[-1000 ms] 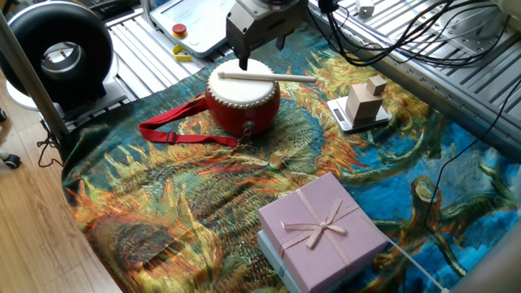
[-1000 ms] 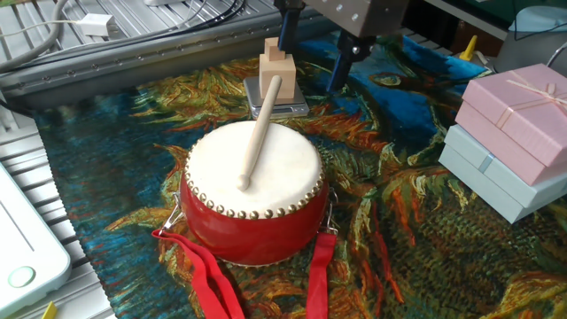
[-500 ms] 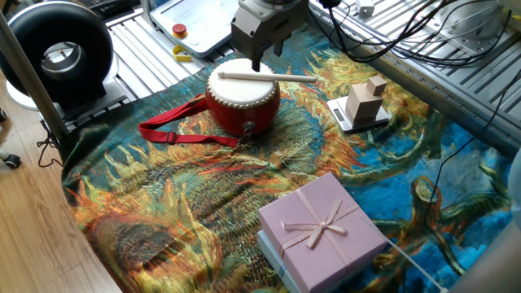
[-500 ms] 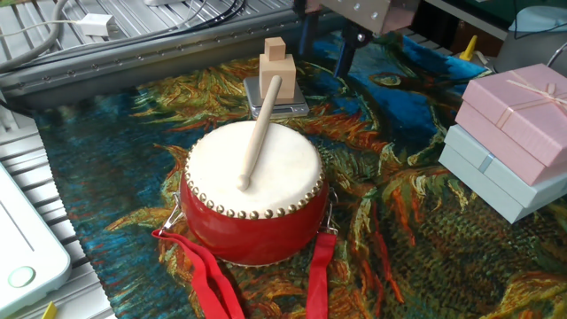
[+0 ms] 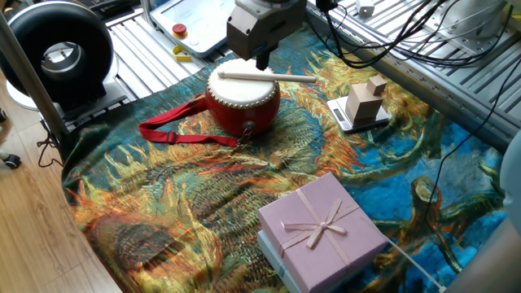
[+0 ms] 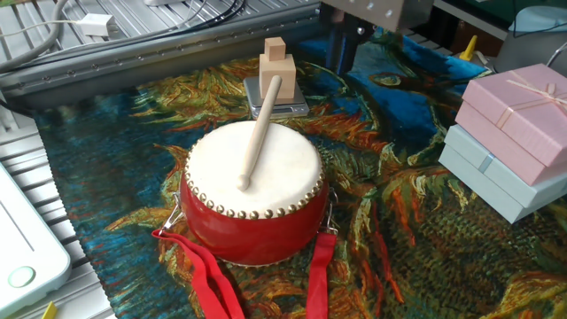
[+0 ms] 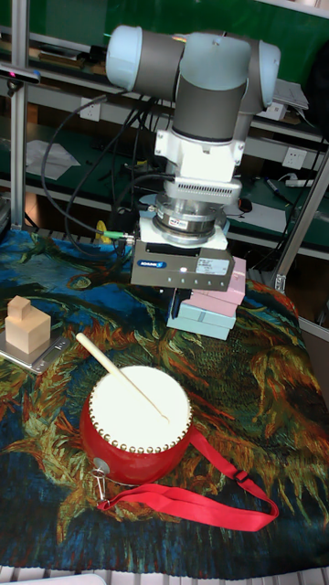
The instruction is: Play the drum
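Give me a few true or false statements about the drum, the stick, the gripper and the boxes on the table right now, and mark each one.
1. A wooden stick lies across the drum head. True.
2. The gripper holds the stick. False: it grips nothing.
3. The lilac gift box sits on a pale blue box. True.
4. The red strap is wrapped around the wooden block. False: it lies on the cloth beside the drum.

table: painted cloth (image 5: 203, 187) | on cloth: drum (image 5: 242, 99), stacked gift boxes (image 5: 321, 232), scale with wooden blocks (image 5: 360, 106)
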Motion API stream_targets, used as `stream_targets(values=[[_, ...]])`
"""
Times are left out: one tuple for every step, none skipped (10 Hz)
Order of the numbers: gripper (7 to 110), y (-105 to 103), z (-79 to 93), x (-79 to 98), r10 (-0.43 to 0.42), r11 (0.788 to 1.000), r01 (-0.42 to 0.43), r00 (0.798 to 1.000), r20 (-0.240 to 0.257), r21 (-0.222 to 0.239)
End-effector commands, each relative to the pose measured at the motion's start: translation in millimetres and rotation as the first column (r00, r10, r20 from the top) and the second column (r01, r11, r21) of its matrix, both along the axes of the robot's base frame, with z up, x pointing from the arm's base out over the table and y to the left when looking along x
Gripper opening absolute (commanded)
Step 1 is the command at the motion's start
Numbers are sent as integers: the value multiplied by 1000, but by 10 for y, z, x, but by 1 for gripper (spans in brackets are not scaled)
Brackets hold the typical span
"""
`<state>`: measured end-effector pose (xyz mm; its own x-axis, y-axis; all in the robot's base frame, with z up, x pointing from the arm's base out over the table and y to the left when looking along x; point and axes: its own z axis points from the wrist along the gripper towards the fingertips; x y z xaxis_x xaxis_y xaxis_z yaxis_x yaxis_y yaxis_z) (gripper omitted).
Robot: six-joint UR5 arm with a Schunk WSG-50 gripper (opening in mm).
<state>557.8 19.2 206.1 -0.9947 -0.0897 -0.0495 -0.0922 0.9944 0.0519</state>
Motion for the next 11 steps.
stream_targets(values=[[7,-142,38,3,129,990,-129,992,-5,-58],[7,-239,29,12,190,976,-191,982,-17,-103],[7,-312,28,48,245,959,-246,969,-23,-140],[7,-415,40,144,352,917,-349,936,-20,-192],[7,-471,50,262,467,860,-456,884,-7,-229],[7,-465,72,399,564,802,-541,826,22,-253],[7,-422,88,445,632,756,-606,774,36,-246],[7,-395,107,476,681,718,-654,731,45,-241],[7,-339,112,463,685,718,-660,726,56,-222],[7,-300,110,456,681,724,-657,730,65,-208],[7,-292,104,411,666,738,-647,744,54,-192]])
